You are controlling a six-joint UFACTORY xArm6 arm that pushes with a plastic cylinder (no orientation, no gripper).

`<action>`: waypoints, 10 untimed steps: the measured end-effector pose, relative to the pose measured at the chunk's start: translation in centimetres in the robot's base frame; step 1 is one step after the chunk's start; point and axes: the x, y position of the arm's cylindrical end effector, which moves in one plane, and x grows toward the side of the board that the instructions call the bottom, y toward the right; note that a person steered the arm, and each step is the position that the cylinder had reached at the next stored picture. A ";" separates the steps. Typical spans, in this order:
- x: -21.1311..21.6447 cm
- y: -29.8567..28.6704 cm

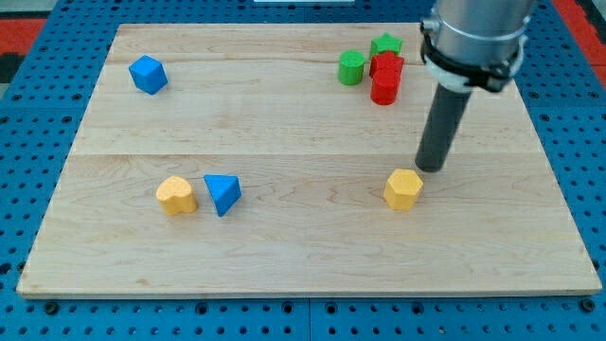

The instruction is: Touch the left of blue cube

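The blue cube [148, 74] sits near the board's top left corner. My tip [431, 168] is far to its right, at the view's right of centre, just above and right of a yellow hexagonal block [403, 189]. The dark rod rises from the tip toward the view's top right. A blue triangular block [222, 193] lies at lower left, with a yellow heart-shaped block [176, 195] just left of it.
A cluster sits at the top right: a green cylinder [352, 67], a green star-shaped block [385, 44], and two red blocks [385, 78] stacked close together. The wooden board [303, 256] lies on a blue pegboard table.
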 end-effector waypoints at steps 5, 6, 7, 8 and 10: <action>-6.9 -19.2; -12.7 -20.3; -16.8 -22.3; -20.1 -27.3; -21.3 -39.6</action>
